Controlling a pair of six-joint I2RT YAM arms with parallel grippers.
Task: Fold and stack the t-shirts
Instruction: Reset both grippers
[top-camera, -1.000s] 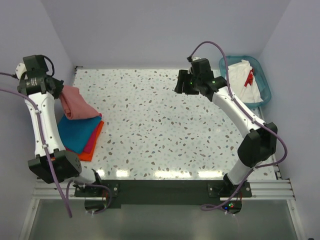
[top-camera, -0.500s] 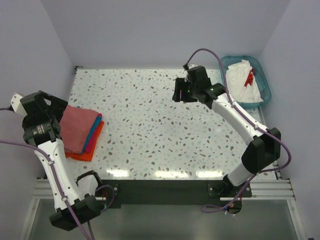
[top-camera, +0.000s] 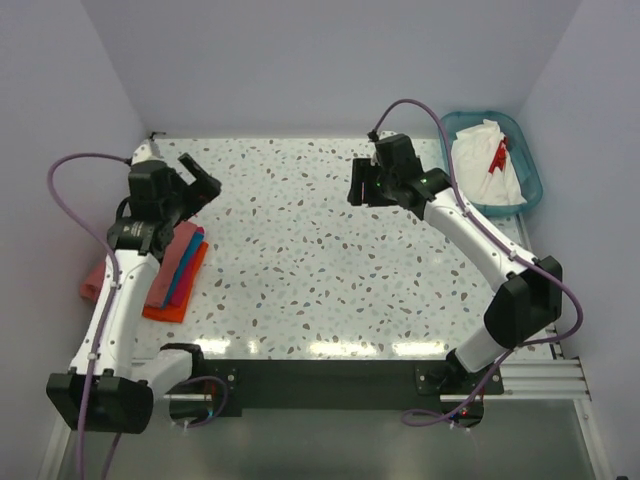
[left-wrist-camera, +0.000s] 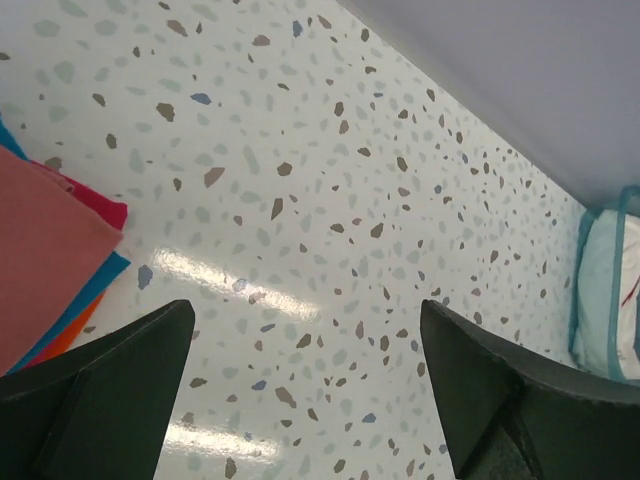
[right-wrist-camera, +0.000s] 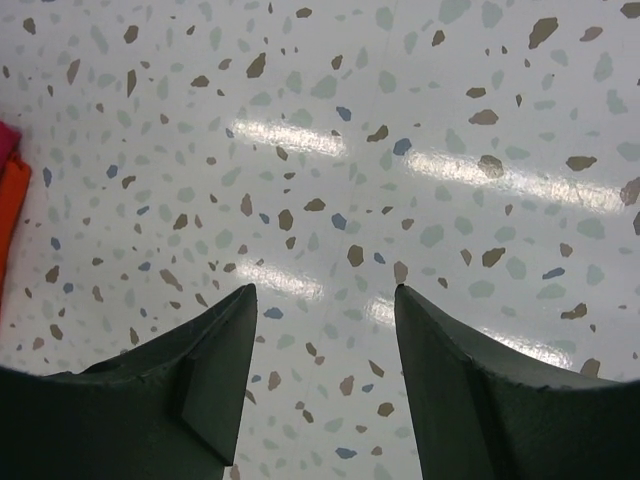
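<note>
Stack of t-shirts (top-camera: 178, 270) just beside wide-spread, empty left hand (top-camera: 190, 172); right hand (top-camera: 358, 185) half-spread, empty, well apart

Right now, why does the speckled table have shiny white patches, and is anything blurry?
Top external view: a row of white glare patches along the near edge of the speckled white terrazzo table. Left wrist view: two bright streaks near the folded salmon-red cloth shirt. Right wrist view: several streaks. Speckles look sharp in all three.
</note>
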